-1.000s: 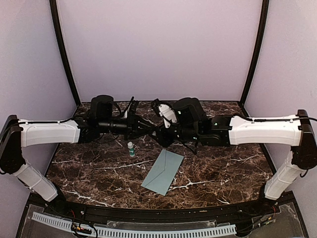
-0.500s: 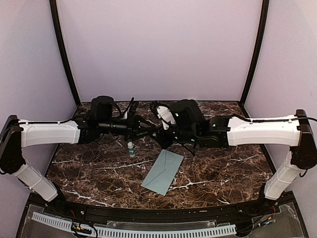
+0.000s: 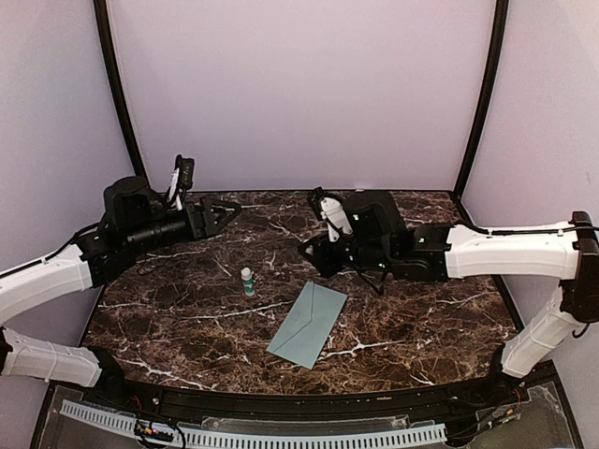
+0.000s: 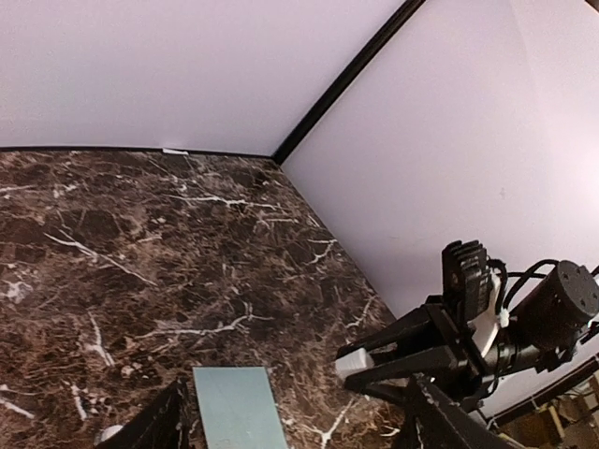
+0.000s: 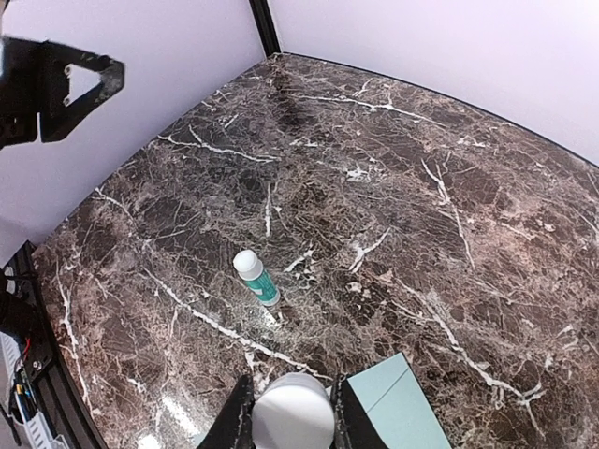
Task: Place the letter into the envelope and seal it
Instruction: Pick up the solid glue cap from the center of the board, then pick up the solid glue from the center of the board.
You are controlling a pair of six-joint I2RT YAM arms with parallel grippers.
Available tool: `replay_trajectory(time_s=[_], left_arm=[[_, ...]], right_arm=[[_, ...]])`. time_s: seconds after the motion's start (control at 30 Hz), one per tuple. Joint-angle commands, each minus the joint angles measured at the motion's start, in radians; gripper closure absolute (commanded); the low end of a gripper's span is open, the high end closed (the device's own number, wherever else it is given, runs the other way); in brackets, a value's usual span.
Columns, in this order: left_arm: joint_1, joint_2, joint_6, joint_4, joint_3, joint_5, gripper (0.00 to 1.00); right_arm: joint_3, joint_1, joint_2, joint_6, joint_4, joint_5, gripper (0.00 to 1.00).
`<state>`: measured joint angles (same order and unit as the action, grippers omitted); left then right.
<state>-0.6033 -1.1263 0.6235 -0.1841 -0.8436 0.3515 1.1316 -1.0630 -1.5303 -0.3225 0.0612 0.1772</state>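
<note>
So, your right gripper (image 5: 290, 385) clamps the curled letter (image 5: 294, 419) by the far end of the envelope (image 3: 307, 325). That lies flat and unheld on the tabletop (image 3: 421, 318). The left gripper (image 3: 223, 211) is open and well apart. Push in one-handed and the envelope likely skids, maybe into the bottle (image 3: 247, 281).

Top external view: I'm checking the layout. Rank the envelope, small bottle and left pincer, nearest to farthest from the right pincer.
From the right pincer:
1. envelope, just in front of it.
2. small bottle, to its left.
3. left pincer, farther left, toward the back wall.
</note>
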Motion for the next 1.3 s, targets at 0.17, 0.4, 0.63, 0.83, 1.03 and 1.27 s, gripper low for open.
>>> replay_trajectory(time_s=[0.17, 0.4, 0.63, 0.83, 1.03, 1.27], left_arm=[[0.005, 0.172, -0.199, -0.384, 0.510, -0.269, 0.23], [0.004, 0.004, -0.282, -0.551, 0.598, -0.210, 0.23], [-0.022, -0.191, -0.379, -0.679, 0.569, -0.195, 0.24], [-0.059, -0.333, -0.407, -0.749, 0.527, -0.204, 0.25], [-0.079, -0.441, -0.419, -0.793, 0.483, -0.263, 0.30], [-0.079, -0.514, -0.421, -0.809, 0.442, -0.309, 0.37]], right_arm=[[-0.111, 0.083, 0.075, -0.096, -0.166, -0.112, 0.95], [-0.195, 0.129, 0.044, -0.141, -0.201, -0.103, 0.94], [-0.218, 0.144, 0.016, -0.173, -0.238, -0.109, 0.94], [-0.221, 0.151, 0.016, -0.179, -0.237, -0.106, 0.94], [-0.235, 0.162, 0.010, -0.190, -0.249, -0.112, 0.95], [-0.243, 0.168, 0.018, -0.195, -0.259, -0.119, 0.95]])
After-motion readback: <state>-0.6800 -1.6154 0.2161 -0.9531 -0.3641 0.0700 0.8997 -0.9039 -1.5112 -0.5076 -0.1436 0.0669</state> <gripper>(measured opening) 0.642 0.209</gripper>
